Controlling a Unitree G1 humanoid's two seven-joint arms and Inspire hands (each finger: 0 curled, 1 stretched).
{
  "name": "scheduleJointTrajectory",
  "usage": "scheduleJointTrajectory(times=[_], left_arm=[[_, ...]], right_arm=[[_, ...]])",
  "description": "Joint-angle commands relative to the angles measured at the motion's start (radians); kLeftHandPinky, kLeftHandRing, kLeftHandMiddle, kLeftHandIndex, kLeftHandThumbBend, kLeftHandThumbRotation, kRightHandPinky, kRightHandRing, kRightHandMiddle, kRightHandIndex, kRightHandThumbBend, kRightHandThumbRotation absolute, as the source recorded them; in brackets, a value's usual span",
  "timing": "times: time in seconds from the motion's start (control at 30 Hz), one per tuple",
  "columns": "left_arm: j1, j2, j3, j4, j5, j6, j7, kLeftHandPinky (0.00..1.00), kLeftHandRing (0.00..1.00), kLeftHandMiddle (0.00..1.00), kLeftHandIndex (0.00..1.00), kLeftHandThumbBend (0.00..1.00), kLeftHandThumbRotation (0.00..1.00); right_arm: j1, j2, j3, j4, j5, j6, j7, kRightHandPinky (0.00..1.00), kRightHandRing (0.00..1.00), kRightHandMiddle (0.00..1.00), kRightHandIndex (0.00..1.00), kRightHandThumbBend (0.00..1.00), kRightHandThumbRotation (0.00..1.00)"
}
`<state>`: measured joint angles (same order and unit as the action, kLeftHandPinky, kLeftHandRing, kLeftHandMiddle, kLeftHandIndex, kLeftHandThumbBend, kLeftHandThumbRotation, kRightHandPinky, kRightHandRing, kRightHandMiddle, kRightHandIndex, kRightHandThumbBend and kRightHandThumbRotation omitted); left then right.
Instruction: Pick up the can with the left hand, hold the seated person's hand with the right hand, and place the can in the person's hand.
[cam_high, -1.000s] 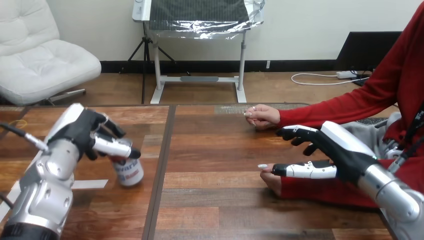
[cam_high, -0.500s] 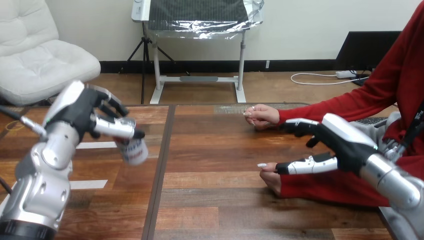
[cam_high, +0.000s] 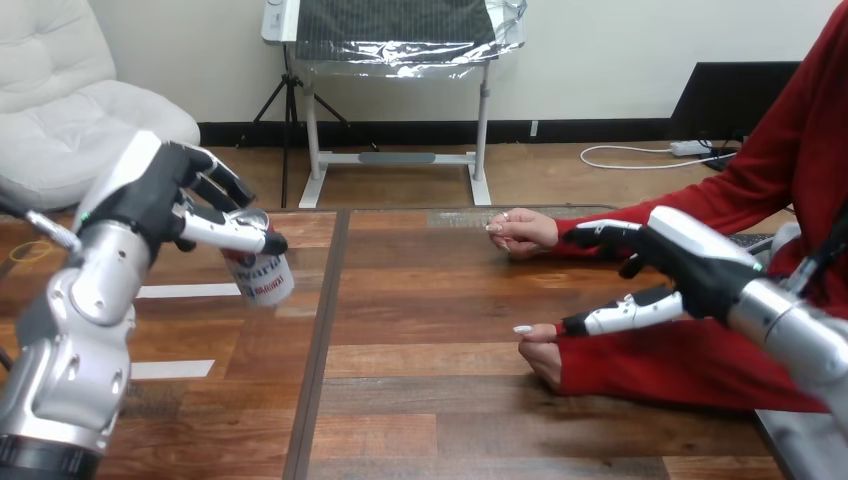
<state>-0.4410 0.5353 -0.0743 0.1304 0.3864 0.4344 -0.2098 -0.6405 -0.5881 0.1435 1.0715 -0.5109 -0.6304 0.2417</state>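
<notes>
Left arm: silver forearm of rounded metal segments | left hand: black, white shell on its back, black-and-white jointed fingers | right arm: smooth silver forearm | right hand: black, white back shell, white thumb tipped black

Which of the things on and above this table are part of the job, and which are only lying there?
Part of the job:
- can, held in the left robot hand
- right robot hand, open
- person's nearer hand and person's farther hand

Only lying there:
- white tape strips on the table
</notes>
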Motion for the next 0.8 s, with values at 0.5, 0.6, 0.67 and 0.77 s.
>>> scheduleJointTrajectory(times=[0.5,0.6,0.67,0.77], left_arm=[[-0.089,0.036,0.043,-0.051,0.003,-0.007,0.000,0.28,0.33,0.42,0.45,0.76,0.00],[-0.089,0.037,0.045,-0.049,0.000,-0.015,-0.001,0.28,0.33,0.42,0.45,0.76,0.00],[-0.089,0.038,0.046,-0.046,-0.001,-0.019,0.000,0.28,0.33,0.42,0.45,0.76,0.00],[-0.089,0.039,0.046,-0.043,-0.001,-0.020,0.000,0.27,0.33,0.41,0.45,0.76,0.00]], right_arm=[[-0.127,-0.058,0.022,0.068,0.040,0.089,0.128,0.72,0.87,0.91,0.91,1.00,0.46],[-0.129,-0.064,0.026,0.068,0.040,0.113,0.149,0.71,0.86,0.91,0.90,1.00,0.46],[-0.129,-0.067,0.026,0.067,0.045,0.128,0.165,0.70,0.85,0.90,0.90,1.00,0.45],[-0.127,-0.070,0.024,0.064,0.052,0.142,0.184,0.69,0.84,0.89,0.90,1.00,0.43]])
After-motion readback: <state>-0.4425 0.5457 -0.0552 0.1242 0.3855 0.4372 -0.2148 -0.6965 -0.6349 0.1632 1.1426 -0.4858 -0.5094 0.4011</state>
